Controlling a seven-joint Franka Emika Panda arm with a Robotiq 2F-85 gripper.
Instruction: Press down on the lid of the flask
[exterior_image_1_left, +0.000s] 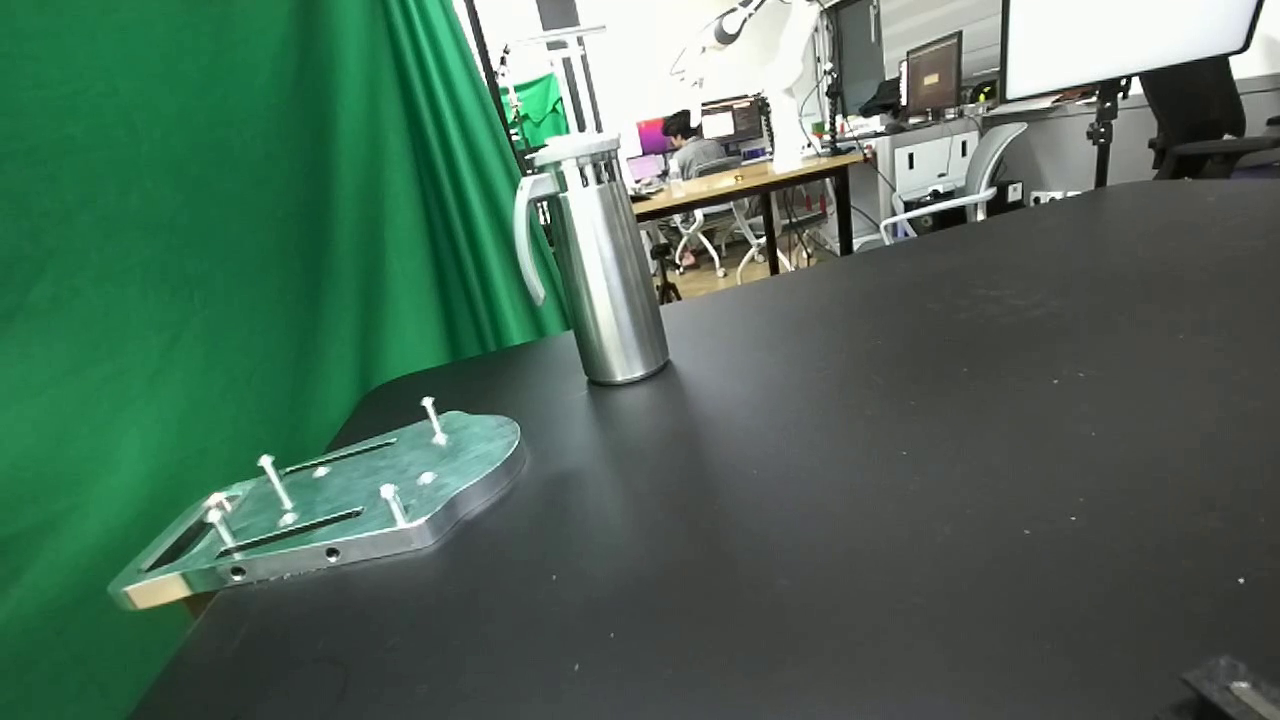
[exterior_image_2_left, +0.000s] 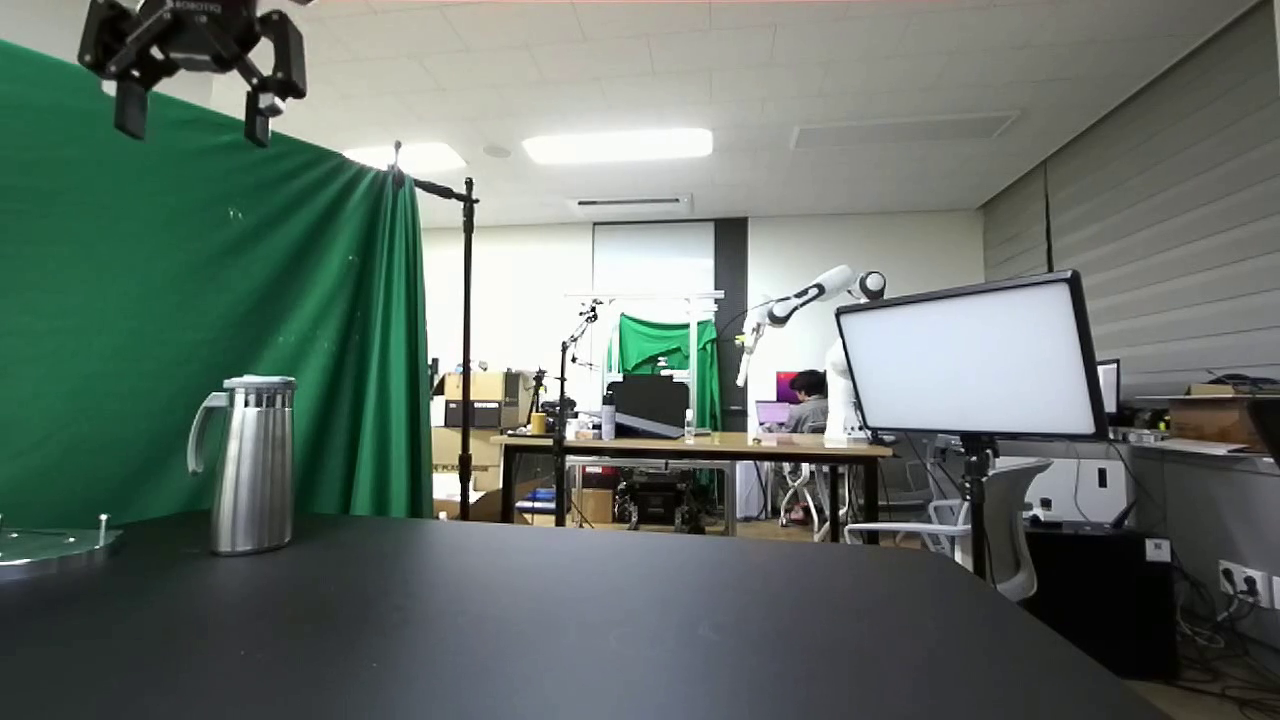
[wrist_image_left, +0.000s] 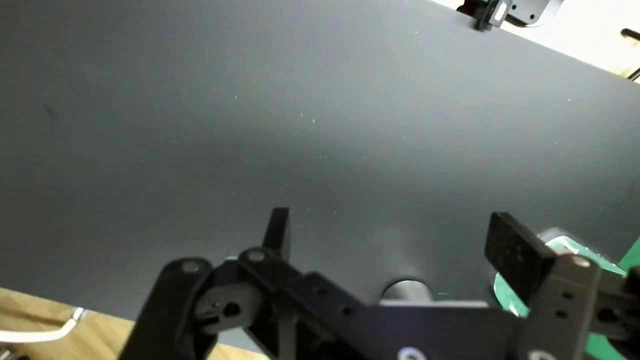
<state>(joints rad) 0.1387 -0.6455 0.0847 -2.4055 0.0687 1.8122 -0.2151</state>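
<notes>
The tall brushed-steel flask stands upright on the black table, and it also shows in an exterior view. Its side handle points left in both exterior views. The short silver-grey lid tops it, also seen in an exterior view, with a slotted band visible just below. My gripper is open and empty, high above the flask and a little left of it in that view. In the wrist view the open fingers frame bare table. Part of the flask shows behind the gripper body; its lid is hidden there.
A flat green-tinted plate with upright pegs lies beside the flask at the table's edge, also partly visible in the wrist view. A green curtain hangs behind them. A black object pokes into the near corner of the table.
</notes>
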